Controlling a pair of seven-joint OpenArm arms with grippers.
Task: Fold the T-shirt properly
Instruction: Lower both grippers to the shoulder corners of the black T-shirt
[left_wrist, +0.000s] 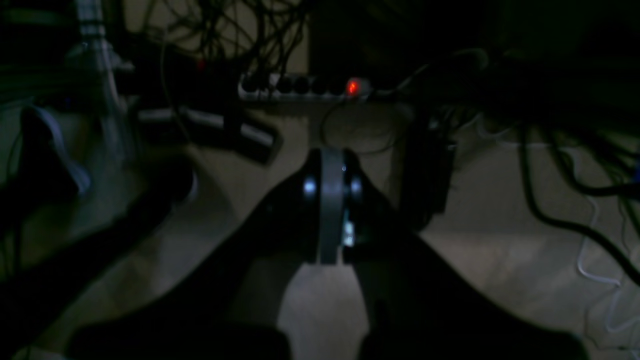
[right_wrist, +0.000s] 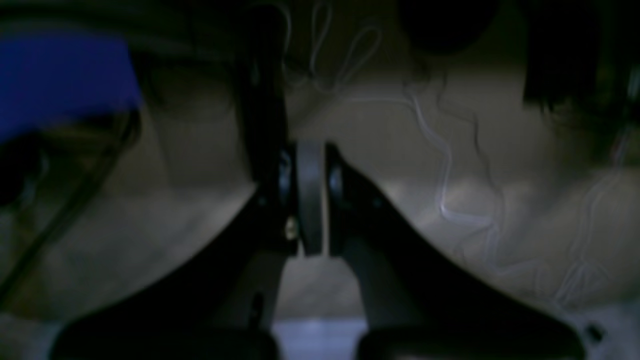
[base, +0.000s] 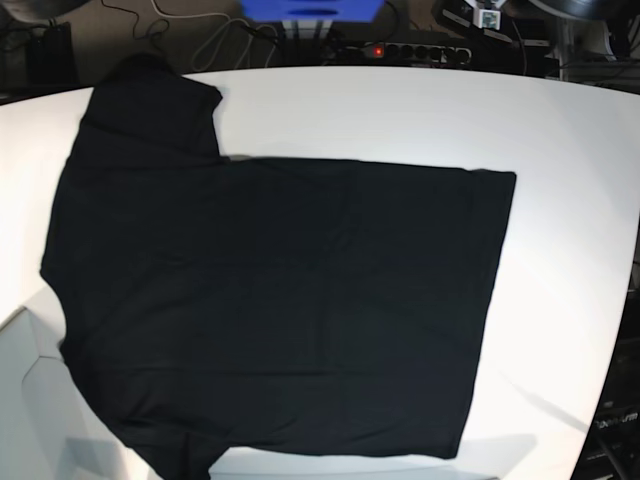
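The black T-shirt (base: 280, 310) lies spread flat on the white table (base: 570, 140), one sleeve (base: 150, 105) pointing to the far left and the other (base: 170, 450) at the near left edge. No print or label shows on the upper face. Neither arm appears in the base view. In the left wrist view my left gripper (left_wrist: 331, 162) is shut, with nothing but its grey pads between the fingers, and hangs over a dim floor away from the shirt. My right gripper (right_wrist: 310, 150) is also shut and empty, above the floor.
A power strip (left_wrist: 305, 87) with a red light and tangled cables (left_wrist: 575, 210) lie on the floor below the left gripper. White cables (right_wrist: 445, 165) and a blue object (right_wrist: 60, 75) show below the right one. Beyond the table's far edge stand a blue box (base: 310, 10) and a power strip (base: 415, 50).
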